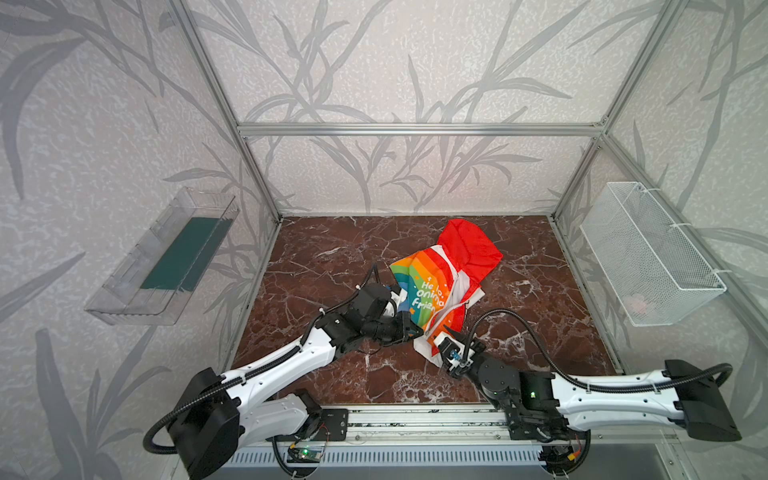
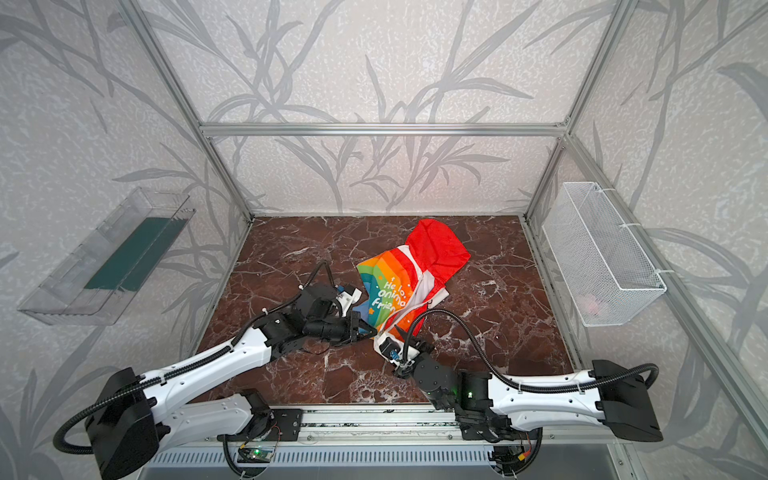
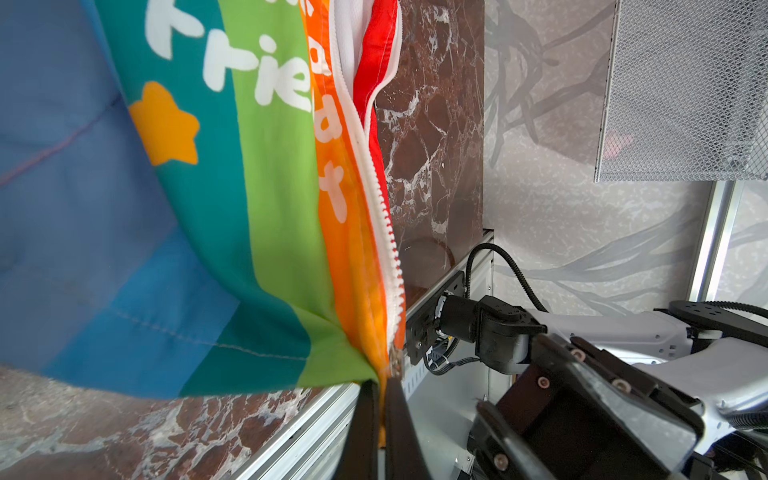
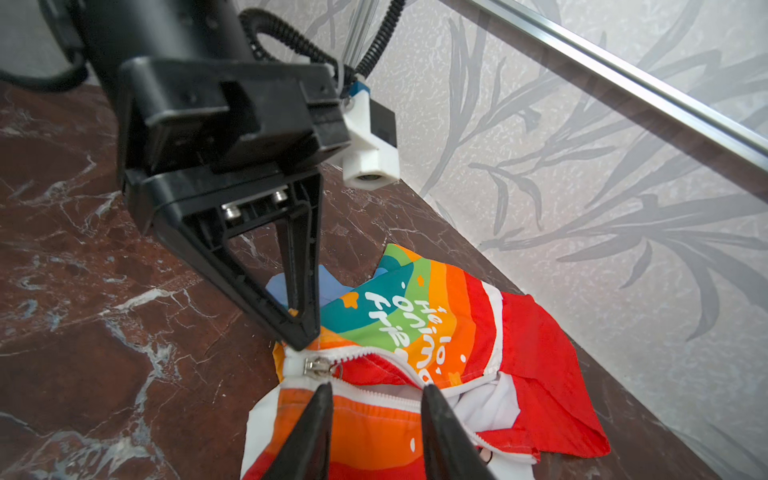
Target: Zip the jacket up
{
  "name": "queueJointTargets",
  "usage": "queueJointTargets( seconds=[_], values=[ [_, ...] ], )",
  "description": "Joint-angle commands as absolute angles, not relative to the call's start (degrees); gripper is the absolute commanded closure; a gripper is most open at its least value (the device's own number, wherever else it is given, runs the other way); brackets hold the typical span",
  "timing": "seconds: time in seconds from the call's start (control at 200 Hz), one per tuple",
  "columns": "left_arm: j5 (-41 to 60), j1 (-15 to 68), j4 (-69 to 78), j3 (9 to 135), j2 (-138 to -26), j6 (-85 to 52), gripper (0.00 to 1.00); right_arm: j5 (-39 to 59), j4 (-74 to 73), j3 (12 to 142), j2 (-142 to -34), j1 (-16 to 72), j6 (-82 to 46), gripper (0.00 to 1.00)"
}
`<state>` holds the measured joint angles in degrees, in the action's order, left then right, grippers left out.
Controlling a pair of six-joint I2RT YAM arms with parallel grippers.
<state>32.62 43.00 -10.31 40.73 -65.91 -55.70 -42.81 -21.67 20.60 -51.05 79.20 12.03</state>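
The rainbow-striped jacket (image 1: 449, 270) lies crumpled mid-table in both top views (image 2: 415, 266), red hood toward the back and white lettering facing up. My left gripper (image 1: 417, 332) is shut on the jacket's bottom corner beside the white zipper; in the left wrist view its fingers (image 3: 368, 415) pinch orange hem cloth. In the right wrist view the silver zipper slider (image 4: 313, 366) sits at the bottom end of the zipper, with the two sides parted above it. My right gripper (image 4: 376, 388) hovers open just short of the slider, over the orange panel, holding nothing.
A white wire basket (image 1: 652, 253) hangs on the right wall and a clear plastic tray (image 1: 162, 257) on the left wall. The brown marble tabletop (image 1: 332, 257) is bounded by aluminium frame posts and a front rail (image 1: 415, 419).
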Motion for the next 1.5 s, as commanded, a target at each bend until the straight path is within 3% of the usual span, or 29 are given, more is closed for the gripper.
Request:
queueJointTargets(
  seconds=[0.0, 0.265, 0.405, 0.54, 0.77, 0.975, 1.2, 1.495],
  values=[
    [32.6, 42.8, -10.0, 39.7, -64.9, -56.1, 1.00, -39.0, -14.3, 19.6, -45.3, 76.5, 6.2, 0.57],
    [33.1, 42.8, -11.7, 39.8, -64.7, -53.7, 1.00, -23.8, 2.8, 23.6, -37.8, 69.1, 1.9, 0.59],
    [31.5, 42.9, -13.7, 36.2, -62.6, -48.7, 1.00, -9.2, 9.7, 26.6, -39.5, 61.1, -8.9, 0.55],
    [30.0, 42.8, -8.7, 29.6, -61.1, -48.6, 1.00, -2.2, 9.4, 27.7, -42.2, 59.0, -20.3, 0.51],
    [30.2, 42.8, 5.8, 19.8, -56.7, -50.1, 1.00, 4.8, 3.8, 28.7, -51.7, 59.0, -31.9, 0.52],
    [25.0, 42.8, 2.9, 15.6, -49.4, -50.6, 1.00, 9.5, -4.2, 30.0, -61.9, 59.0, -39.2, 0.55],
    [24.8, 42.5, -1.8, 14.7, -48.7, -51.5, 1.00, 22.9, -6.5, 38.8, -76.7, 55.5, -37.9, 0.61],
    [27.3, 40.6, -2.6, 14.4, -50.3, -50.4, 1.00, 27.8, -1.2, 47.9, -88.7, 53.3, -34.5, 0.61]
  ],
)
